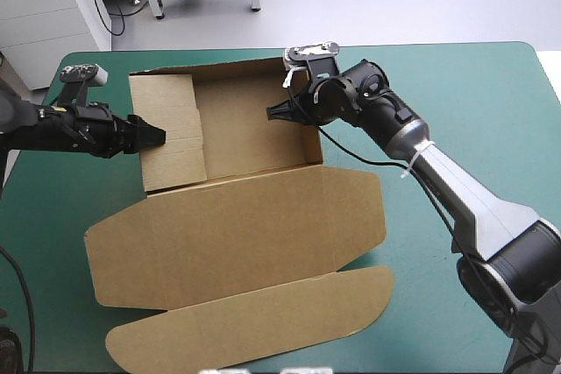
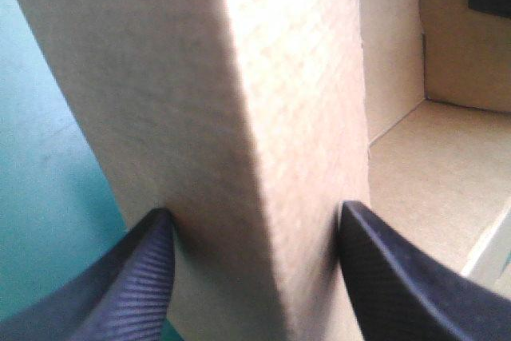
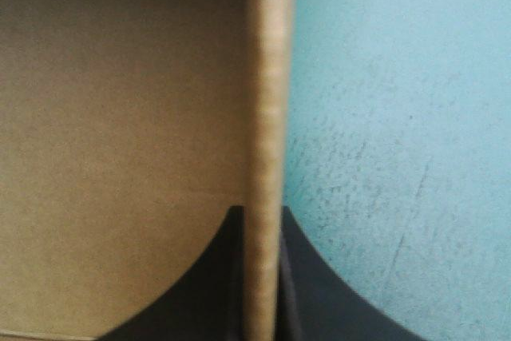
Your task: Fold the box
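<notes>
Box (image 1: 254, 129) stands as an open tray on the far left part of the teal-green cover (image 1: 473, 102), with its lid (image 1: 237, 234) flat toward the near edge. The left gripper (image 1: 151, 136) is closing around the tray's thick left wall with its black fingers (image 2: 128, 277). The right gripper (image 1: 280, 113) pinches the right wall, nearly closed.
</notes>
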### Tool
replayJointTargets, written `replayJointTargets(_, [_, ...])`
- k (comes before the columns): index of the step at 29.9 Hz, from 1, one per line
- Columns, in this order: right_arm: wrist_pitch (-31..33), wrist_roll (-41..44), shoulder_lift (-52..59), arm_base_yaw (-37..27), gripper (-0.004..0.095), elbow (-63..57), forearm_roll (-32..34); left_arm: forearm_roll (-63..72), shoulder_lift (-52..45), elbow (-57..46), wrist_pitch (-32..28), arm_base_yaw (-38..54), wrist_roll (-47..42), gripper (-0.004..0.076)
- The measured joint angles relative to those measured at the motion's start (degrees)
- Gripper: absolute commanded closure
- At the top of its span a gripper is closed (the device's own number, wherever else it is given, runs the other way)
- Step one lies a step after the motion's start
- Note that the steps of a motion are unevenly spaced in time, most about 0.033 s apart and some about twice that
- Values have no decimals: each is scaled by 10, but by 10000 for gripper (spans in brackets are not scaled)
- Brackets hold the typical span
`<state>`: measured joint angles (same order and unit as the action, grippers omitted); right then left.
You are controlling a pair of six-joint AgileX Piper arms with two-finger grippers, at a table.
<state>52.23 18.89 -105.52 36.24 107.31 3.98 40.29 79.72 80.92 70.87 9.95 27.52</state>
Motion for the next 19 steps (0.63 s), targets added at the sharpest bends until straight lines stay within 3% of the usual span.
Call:
replayJointTargets(12, [-8,47,-7,48,911,0,27,-92,-2,0,2,2,-58,302])
replayJointTargets(19, [-13,39,-7,53,911,0,-2,-146,-2,0,4,0,-122,335])
